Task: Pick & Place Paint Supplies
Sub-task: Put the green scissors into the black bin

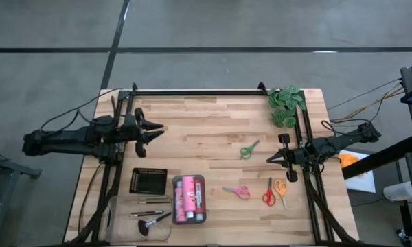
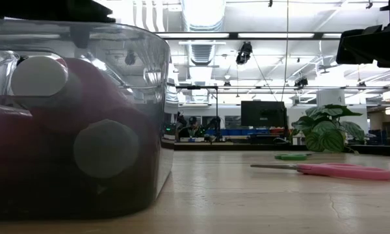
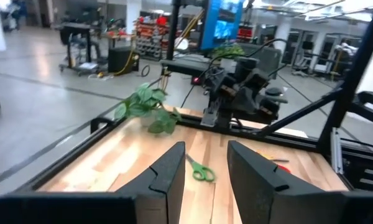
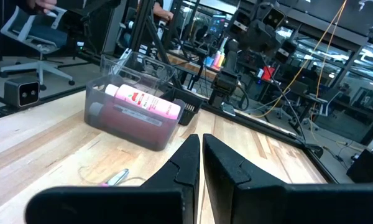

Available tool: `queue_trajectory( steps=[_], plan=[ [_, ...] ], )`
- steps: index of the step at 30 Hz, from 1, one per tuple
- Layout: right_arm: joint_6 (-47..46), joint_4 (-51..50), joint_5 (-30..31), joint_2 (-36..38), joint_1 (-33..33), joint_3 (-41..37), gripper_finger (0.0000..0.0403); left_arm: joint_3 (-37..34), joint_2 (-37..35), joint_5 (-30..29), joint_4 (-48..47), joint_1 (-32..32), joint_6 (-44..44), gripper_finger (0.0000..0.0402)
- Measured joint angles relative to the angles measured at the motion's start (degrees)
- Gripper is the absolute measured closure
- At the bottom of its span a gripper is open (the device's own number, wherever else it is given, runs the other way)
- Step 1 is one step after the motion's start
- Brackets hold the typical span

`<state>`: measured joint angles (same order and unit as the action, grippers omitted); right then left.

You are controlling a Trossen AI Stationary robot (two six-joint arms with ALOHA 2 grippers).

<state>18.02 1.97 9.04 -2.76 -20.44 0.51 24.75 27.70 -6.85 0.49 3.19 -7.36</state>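
Three pink paint bottles lie in a clear bin, seen close up in the low view and in the right wrist view. Thin dark brushes and a fluffy black-tipped brush lie in a clear tray. Four pairs of scissors lie flat on the table: green, pink, red and orange. My left gripper hovers open over the table's left part. My right gripper hovers shut near the right edge, right of the green scissors.
A green leafy plant sits at the far right corner. A black tray lies near the left edge, beside the clear bin. Bare wood spans the table's middle. Black frame rails run along the far edge and both sides.
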Motion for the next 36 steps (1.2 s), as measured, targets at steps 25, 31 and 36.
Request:
queue_trajectory(
  steps=[25,31,36],
  plan=[
    [0.0,0.0,0.0,0.0,0.0,0.0,0.0388,-1.5,0.0,0.0,-0.3,0.1,-1.7,0.0279],
    [0.0,0.0,0.0,0.0,0.0,0.0,0.0388,-1.5,0.0,0.0,-0.4,0.1,-1.7,0.0279],
    [0.0,0.0,0.0,0.0,0.0,0.0,0.0388,-1.5,0.0,0.0,-0.9,0.1,-1.7,0.0279]
  ],
)
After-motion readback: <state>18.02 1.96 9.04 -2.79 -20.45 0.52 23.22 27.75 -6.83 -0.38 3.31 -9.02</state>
